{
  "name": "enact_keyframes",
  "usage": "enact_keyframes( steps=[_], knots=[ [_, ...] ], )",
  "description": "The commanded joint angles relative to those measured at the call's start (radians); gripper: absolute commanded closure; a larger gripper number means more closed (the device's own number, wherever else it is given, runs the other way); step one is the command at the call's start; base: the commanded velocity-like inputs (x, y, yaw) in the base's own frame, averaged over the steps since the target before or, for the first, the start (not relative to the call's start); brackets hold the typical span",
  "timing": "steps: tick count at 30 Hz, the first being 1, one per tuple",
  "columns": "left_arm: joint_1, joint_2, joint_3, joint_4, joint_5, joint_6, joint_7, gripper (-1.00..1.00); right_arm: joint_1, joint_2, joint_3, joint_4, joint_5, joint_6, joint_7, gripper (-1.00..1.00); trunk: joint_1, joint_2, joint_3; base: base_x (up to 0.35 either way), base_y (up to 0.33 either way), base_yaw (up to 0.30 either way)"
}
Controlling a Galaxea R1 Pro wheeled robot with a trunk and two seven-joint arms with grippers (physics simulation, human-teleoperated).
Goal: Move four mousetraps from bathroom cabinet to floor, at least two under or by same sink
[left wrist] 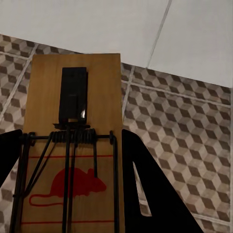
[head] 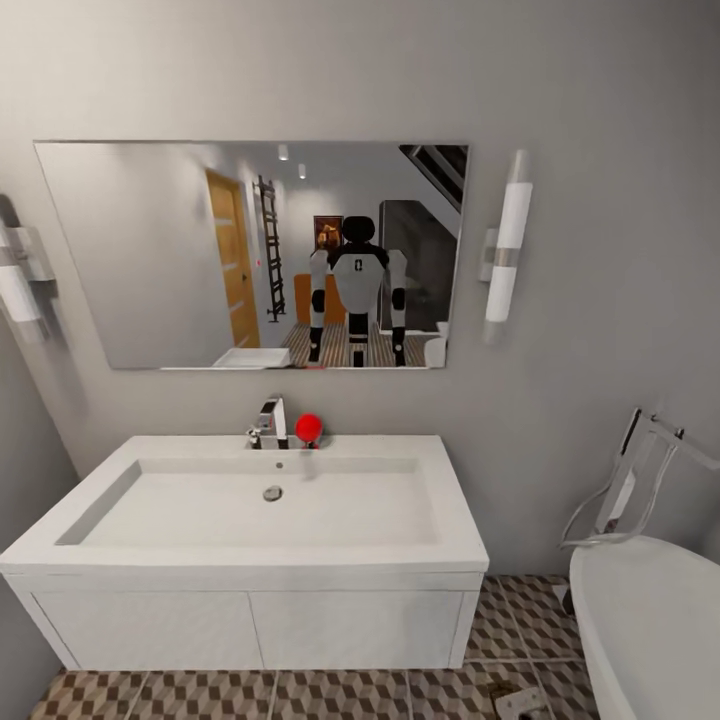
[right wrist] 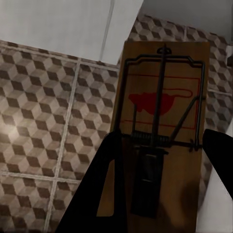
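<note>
Wall [head: 600, 100], grey and plain, fills most of the head view, carrying one wide mirror [head: 150, 250] at upper centre and two tube lamps, one [head: 505, 250] to its right and one [head: 20, 280] at the left edge. Below the mirror sits one white sink [head: 270, 560] on a two-door vanity, with one chrome tap [head: 270, 422] and one red ball [head: 308, 428] beside it. Bathroom floor [head: 200, 695] of cube-patterned tiles runs along the bottom, and one white tub [head: 650, 630] shows at lower right. Two mousetraps are held above that floor: the left gripper [left wrist: 70, 194] is clamped on one mousetrap [left wrist: 73, 145], the right gripper [right wrist: 162, 184] on the other mousetrap [right wrist: 165, 111], each with black fingers pressed to the board's side edges.
</note>
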Motion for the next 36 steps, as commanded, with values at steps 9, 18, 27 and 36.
enact_keyframes(
  steps=[9,18,27,36],
  knots=[
    [-0.001,-0.009,-0.004,0.004,0.006,-0.003,-0.006,1.00,0.003,-0.001,-0.004,0.033,0.010,-0.015,-0.004,1.00,0.001,-0.001,0.000,0.016,0.000,0.000],
    [-0.001,-0.012,-0.004,0.004,0.005,-0.003,-0.005,1.00,0.003,-0.001,-0.004,0.036,0.012,-0.030,-0.007,1.00,0.001,-0.001,0.000,0.000,0.000,0.000],
    [-0.001,-0.013,-0.006,0.004,0.005,-0.003,-0.005,1.00,0.003,-0.001,-0.004,0.038,0.012,-0.041,-0.009,1.00,0.001,-0.001,0.000,0.000,0.000,0.000],
    [-0.001,-0.019,-0.013,-0.016,0.003,0.011,-0.010,1.00,0.003,-0.001,-0.004,0.038,0.013,-0.042,-0.008,1.00,0.001,-0.001,0.000,0.000,0.000,0.000]
  ],
)
